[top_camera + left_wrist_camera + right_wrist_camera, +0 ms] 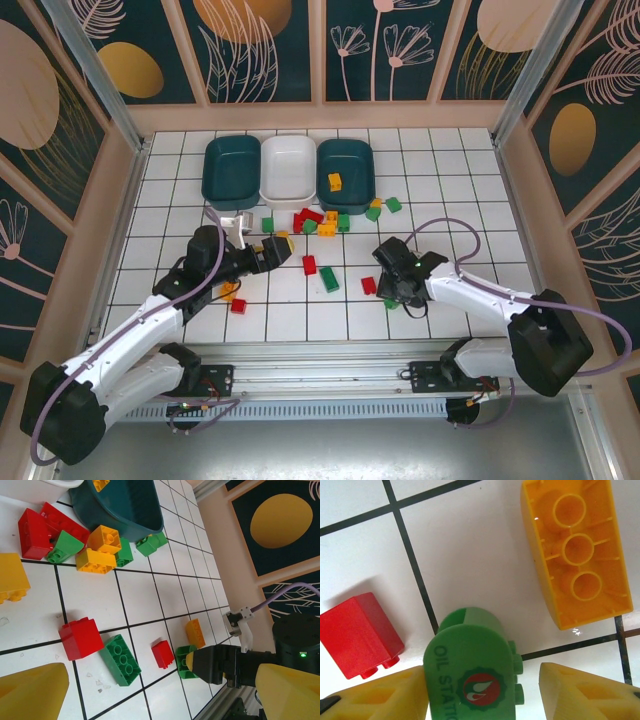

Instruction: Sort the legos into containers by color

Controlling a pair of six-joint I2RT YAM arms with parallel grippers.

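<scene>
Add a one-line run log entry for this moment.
left jaws: open near loose legos | right jaws: open, straddling green brick | right teal tub: one yellow brick inside

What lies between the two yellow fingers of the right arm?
A green lego with a printed label lies between the fingers, seen in the right wrist view.

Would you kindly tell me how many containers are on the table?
3, in a row at the far edge: left teal tub, white tub in the middle, right teal tub.
</scene>
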